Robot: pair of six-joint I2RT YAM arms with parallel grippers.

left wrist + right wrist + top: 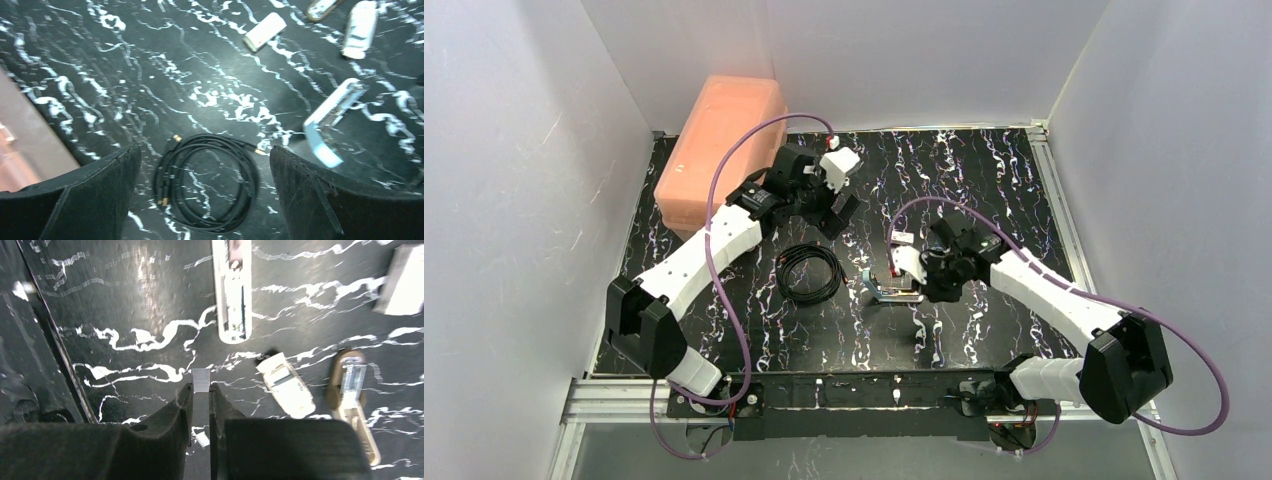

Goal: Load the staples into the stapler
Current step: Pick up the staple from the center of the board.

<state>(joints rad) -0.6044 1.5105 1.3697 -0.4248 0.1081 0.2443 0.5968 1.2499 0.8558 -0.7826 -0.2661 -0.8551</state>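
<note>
The left gripper (pixel 204 150), reached far up the table (pixel 984 180), hangs spread wide over a coiled cable (pixel 207 182); the stapler (pixel 330 120) lies open mid-table; the right gripper (pixel 201 390), bent low beside it, pinches the staples (pixel 201 379); its fingers hide the strip's lower end.

Black marbled table (pixel 984 180): coiled cable (pixel 809 272), stapler (pixel 330 120), white block (pixel 264 31), pink box (pixel 719 150).

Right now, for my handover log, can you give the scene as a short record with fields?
right gripper: shut on the short silvery staple strip
left gripper: open, empty, over the coiled black cable
stapler: small, light-blue plastic, apparently hinged open, on the black marbled table
loading: not yet done
</note>
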